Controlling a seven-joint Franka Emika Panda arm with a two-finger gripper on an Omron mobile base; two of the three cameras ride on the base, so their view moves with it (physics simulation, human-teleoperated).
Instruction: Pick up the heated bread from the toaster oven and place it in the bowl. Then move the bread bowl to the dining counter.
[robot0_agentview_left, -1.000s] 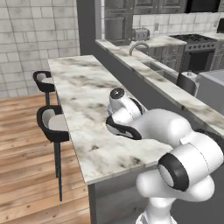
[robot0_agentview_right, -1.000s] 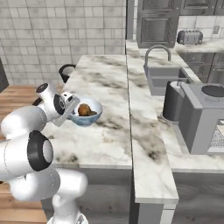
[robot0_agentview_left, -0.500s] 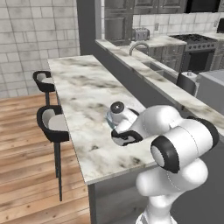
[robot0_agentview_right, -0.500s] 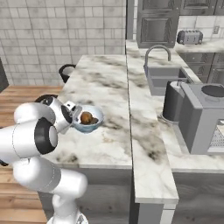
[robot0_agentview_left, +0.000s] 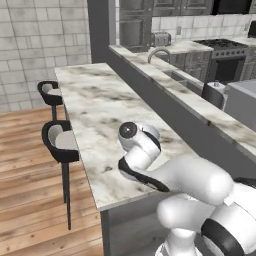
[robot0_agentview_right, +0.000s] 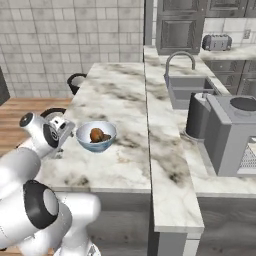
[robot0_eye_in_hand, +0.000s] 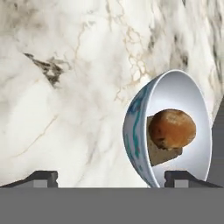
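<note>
On the dining surface (robot0_agentview_right: 120, 100), about midway across its width, toward the near end, stands one bowl (robot0_agentview_right: 96, 137), pale blue outside and white inside, upright and holding one round orange-brown bun (robot0_agentview_right: 97, 134); in the hand view a flat darker piece (robot0_eye_in_hand: 164, 153) lies under the bun. Just beside the bowl, on its stool side, the hand (robot0_eye_in_hand: 111, 177) is released: its two tips stand wide apart, one clear of the bowl, the other at the rim, and nothing sits between them. Whether that tip touches the rim cannot be told. The bowl looks rigid, smooth-glazed and probably slippery and breakable; if it must be shifted again, a pinch over the rim wall, one tip inside and one outside, seems the surest hold. The bun looks light and soft, so it would likely dent under a hard squeeze and may roll if the bowl tips. Two black stools (robot0_agentview_left: 57, 142) stand along the surface's outer side. Bowl and bun appear delivered; the task looks nearly complete
</note>
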